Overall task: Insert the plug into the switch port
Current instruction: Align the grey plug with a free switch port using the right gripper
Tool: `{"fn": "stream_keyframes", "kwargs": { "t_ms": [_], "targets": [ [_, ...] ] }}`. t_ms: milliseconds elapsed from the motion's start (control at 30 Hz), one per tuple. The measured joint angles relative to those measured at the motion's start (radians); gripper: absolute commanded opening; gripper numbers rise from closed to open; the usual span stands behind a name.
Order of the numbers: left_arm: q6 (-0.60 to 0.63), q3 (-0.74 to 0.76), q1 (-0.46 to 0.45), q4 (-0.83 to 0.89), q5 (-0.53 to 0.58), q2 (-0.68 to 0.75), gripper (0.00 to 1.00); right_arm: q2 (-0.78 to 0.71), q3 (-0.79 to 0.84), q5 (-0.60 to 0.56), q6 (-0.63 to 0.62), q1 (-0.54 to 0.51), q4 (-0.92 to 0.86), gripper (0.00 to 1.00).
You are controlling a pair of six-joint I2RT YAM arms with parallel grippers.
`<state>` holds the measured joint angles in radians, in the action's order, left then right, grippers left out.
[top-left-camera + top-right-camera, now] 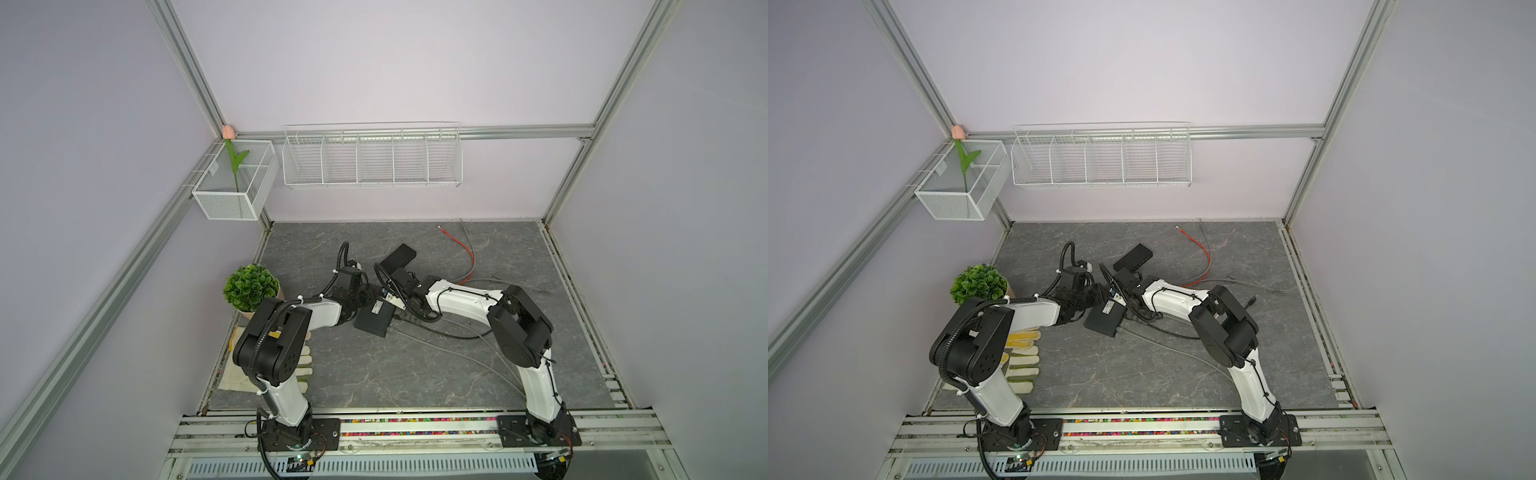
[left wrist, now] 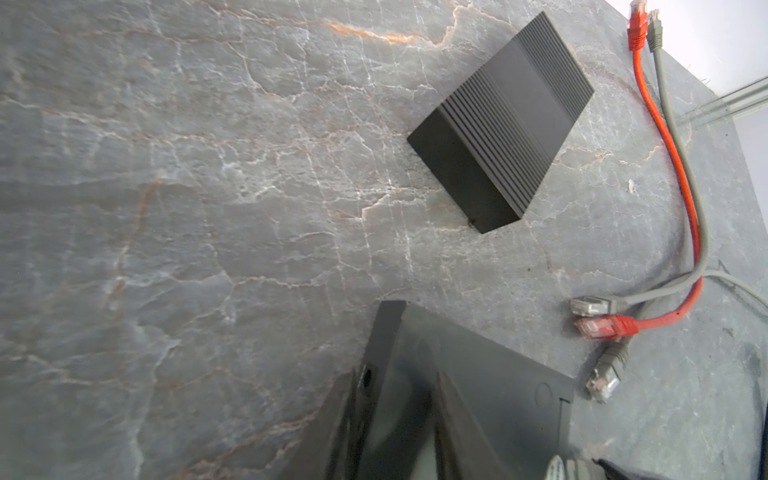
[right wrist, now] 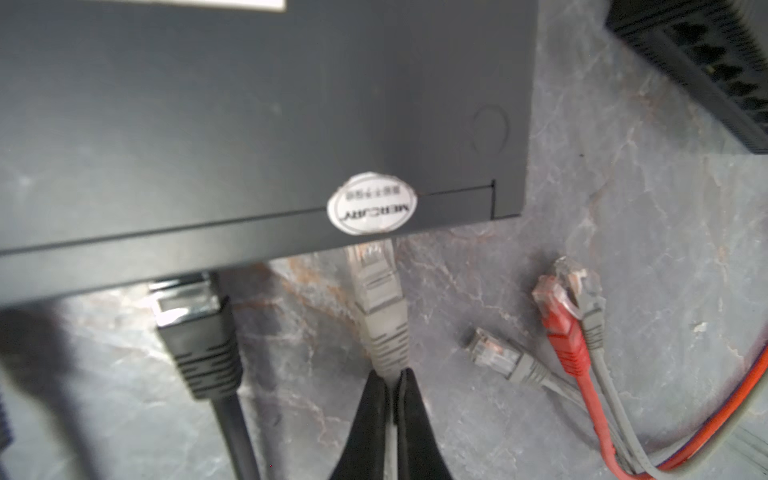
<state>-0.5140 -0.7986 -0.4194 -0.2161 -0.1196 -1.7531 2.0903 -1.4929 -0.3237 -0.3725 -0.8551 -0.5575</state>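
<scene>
The switch (image 1: 374,320) is a dark grey box lying between both arms on the marble top. My left gripper (image 2: 401,374) is shut on one edge of the switch (image 2: 498,395). In the right wrist view the switch (image 3: 266,124) shows a round white sticker. A grey plug (image 3: 376,299) points at its port side just below that sticker, the tip hidden under the edge. How deep it sits I cannot tell. My right gripper (image 3: 392,374) is shut on the plug's boot and cable. A black plug (image 3: 195,332) sits at the same side.
A second black ribbed box (image 1: 399,257) lies behind the grippers. Loose plugs lie beside the switch: one red (image 3: 557,307) and two grey (image 3: 494,353). Red and grey cables (image 1: 467,253) trail to the back right. A potted plant (image 1: 251,286) and gloves (image 1: 305,365) are at left.
</scene>
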Motion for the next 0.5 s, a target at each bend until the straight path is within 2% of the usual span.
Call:
{"fn": "stream_keyframes", "kwargs": {
  "t_ms": [267,500],
  "targets": [
    [0.0,0.0,-0.003,-0.001,0.008,0.0,0.32,-0.02,0.054,-0.051,0.003,-0.029,0.06,0.06],
    [0.0,0.002,-0.006,-0.004,0.017,0.0,0.32,-0.062,0.117,-0.046,0.015,-0.033,0.128,0.07]
  ]
}}
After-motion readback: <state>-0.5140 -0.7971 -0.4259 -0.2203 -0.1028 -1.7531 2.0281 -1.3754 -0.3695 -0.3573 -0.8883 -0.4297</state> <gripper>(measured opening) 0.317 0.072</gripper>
